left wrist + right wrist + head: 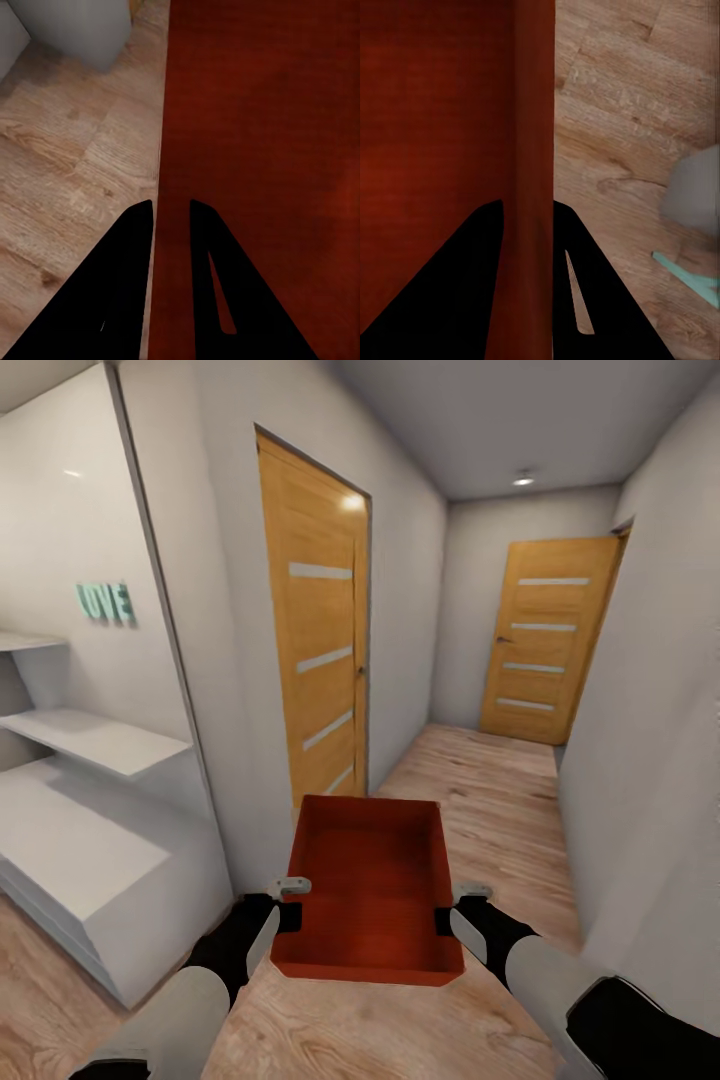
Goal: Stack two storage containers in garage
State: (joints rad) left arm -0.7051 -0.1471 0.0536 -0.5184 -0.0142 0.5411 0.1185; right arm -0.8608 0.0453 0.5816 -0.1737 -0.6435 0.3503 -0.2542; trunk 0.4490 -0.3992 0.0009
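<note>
Carried low and centred in the head view: one orange-red storage container [368,885], open top up, held out over light wood plank flooring [490,790] in a narrow hallway. Left gripper [288,912] clamped on the container's left wall near the near corner; in the left wrist view, left gripper [172,206] with one finger [124,285] outside and the other inside the wall, closed tight on the thin edge of the storage container [262,135]. Right gripper [446,920] clamped likewise on the right wall; in the right wrist view, right gripper [529,204] straddling the wall of the storage container [442,112], pinched shut on it.

To the left, white shelving [90,745] with teal letters [105,603] on the wall above. Just beyond, on the left wall, a closed wooden door [318,650] with pale horizontal panes. At the far end of the hallway, a second wooden door [545,640], standing open. Ceiling light [523,480] above the far end. Plain white wall [650,740] close on the right.
</note>
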